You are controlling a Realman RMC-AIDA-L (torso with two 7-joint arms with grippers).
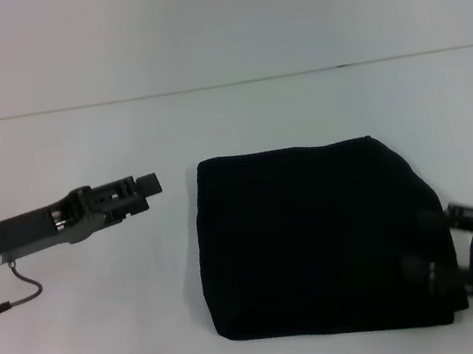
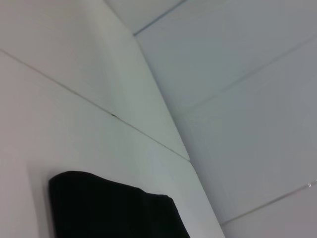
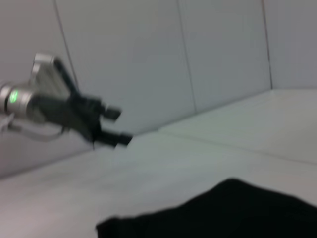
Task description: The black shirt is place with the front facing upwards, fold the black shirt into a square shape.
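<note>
Black shirt (image 1: pixel 312 237) folded square; only right wrist view shows left gripper (image 3: pixel 118 127) spread.

No readable text, label or number shows anywhere; the folded black shirt (image 1: pixel 317 240) shows only plain cloth.

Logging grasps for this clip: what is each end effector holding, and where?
Left end effector: open, nothing held. Right end effector is at the black shirt's right edge; grip cannot be told.

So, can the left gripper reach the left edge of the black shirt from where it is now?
Probably yes. The left gripper hangs open beside the black shirt, and only bare table lies between them. The right gripper is at the opposite edge.
</note>
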